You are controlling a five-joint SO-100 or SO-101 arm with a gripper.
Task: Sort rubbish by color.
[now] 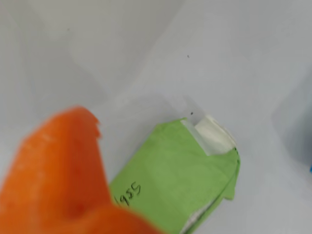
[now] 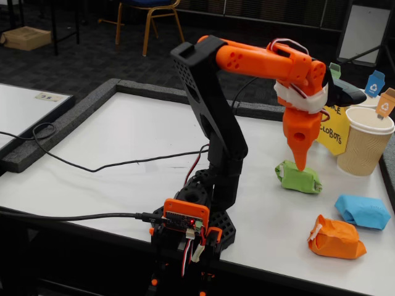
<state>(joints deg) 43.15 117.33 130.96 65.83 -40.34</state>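
The green wad (image 2: 298, 177) lies on the white table, right of the arm's base. My orange gripper (image 2: 300, 165) points straight down at it, its tip just over the wad's top; the jaws look closed into one point with nothing in them. In the wrist view the green wad (image 1: 180, 175), with white tape at its upper corner, fills the lower middle. A blurred orange finger (image 1: 73, 161) covers its left side. The blue wad (image 2: 363, 211) and the orange wad (image 2: 334, 237) lie further right, near the front edge.
Ribbed tan paper cups (image 2: 365, 145) with small coloured tags stand at the back right beside a yellow sign (image 2: 333, 132). A black cable (image 2: 92, 166) runs across the table's left part. A dark foam border (image 2: 74, 117) frames the table.
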